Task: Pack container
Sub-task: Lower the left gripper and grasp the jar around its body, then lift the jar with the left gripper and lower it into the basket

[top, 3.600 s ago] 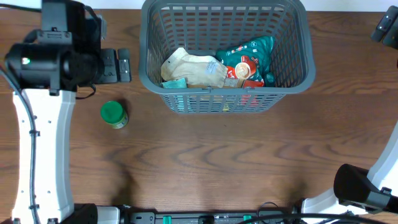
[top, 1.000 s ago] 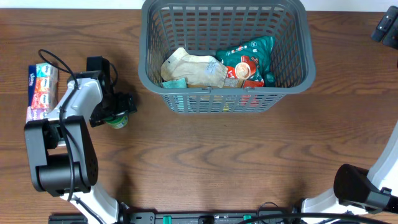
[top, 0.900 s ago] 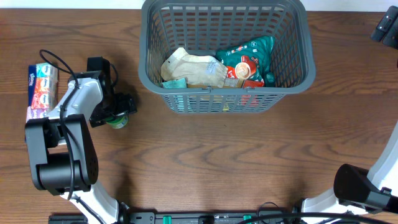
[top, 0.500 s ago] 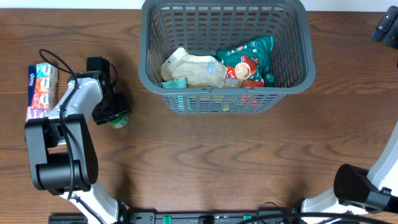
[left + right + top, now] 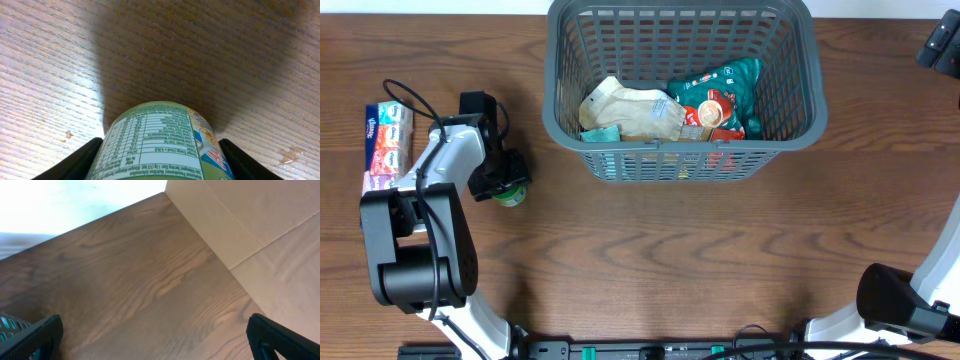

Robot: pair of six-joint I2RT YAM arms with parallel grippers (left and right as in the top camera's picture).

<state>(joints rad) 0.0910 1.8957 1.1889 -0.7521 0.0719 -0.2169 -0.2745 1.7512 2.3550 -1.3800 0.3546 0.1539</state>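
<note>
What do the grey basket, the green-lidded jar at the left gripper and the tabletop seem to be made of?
The basket looks like moulded grey plastic, matte: even lattice slots, thick rim. The jar carries a glossy printed label; the body under it cannot be told, and its green lid looks plastic. The table is wood or wood-look laminate: dark grain, slight sheen.

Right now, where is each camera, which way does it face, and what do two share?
Overhead: above the table, facing down: basket, can, left tool gripping it.
Left wrist: low on the left arm, facing the can; both fingers show.
Right wrist: raised far right, facing down at the table; open right tool, fingers at the corners.
Shared: overhead and left wrist both see the can.
</note>
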